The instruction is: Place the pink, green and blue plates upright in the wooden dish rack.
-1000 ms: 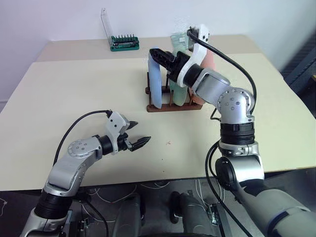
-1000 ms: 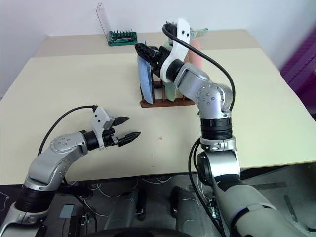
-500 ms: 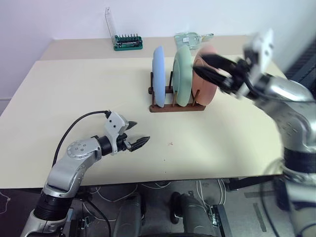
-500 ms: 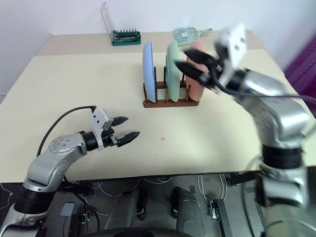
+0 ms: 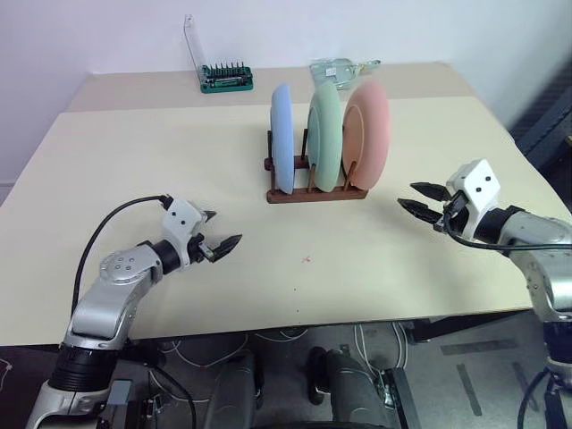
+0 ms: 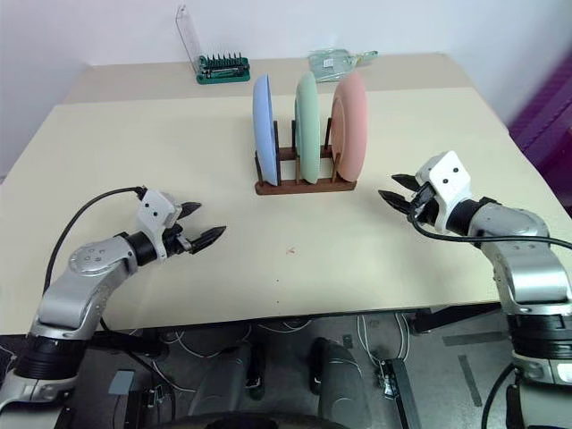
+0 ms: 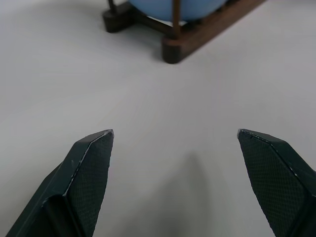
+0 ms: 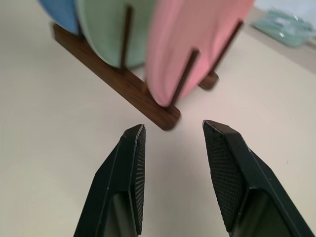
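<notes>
Three plates stand upright in the wooden dish rack (image 5: 315, 193) at the table's far middle: the blue plate (image 5: 282, 138) on the left, the green plate (image 5: 325, 134) in the middle, the pink plate (image 5: 369, 132) on the right. My right gripper (image 5: 407, 195) hovers open and empty to the right of the rack, pointing toward it. The right wrist view has its fingers (image 8: 129, 163) apart before the pink plate (image 8: 197, 44) and the rack's end (image 8: 165, 118). My left gripper (image 5: 225, 228) is open and empty over the near left table, well short of the rack (image 7: 197, 42).
A green bit holder (image 5: 225, 78) with a raised clear lid sits at the back left. A clear package (image 5: 338, 68) lies behind the rack. The table's front edge (image 5: 295, 315) runs well nearer me than both grippers.
My right gripper has swung away from the rack, rightward and down, leaving all three plates standing in it. My left gripper has drifted a little to the left.
</notes>
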